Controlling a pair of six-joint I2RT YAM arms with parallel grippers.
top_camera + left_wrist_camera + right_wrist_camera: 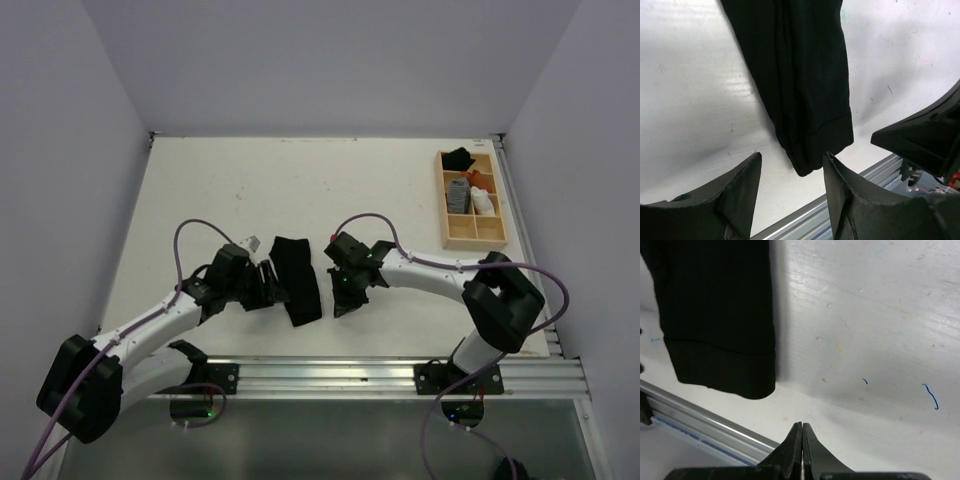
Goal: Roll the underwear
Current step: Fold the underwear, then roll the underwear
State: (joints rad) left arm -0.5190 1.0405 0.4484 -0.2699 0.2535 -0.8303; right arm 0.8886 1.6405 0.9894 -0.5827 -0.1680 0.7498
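Note:
The black underwear [296, 277] lies flat on the white table as a long folded strip between the two arms. It also shows in the left wrist view [795, 75] and in the right wrist view [715, 315]. My left gripper [272, 292] is open and empty just left of the strip's near end; its fingertips [752, 165] straddle that end without touching it. My right gripper [340, 300] is shut and empty, just right of the strip's near end [803, 426].
A wooden compartment tray [476, 232] stands at the back right, holding a black cloth [459, 158], a grey striped roll [458, 195] and a white roll [483, 203]. An aluminium rail [330, 375] runs along the table's near edge.

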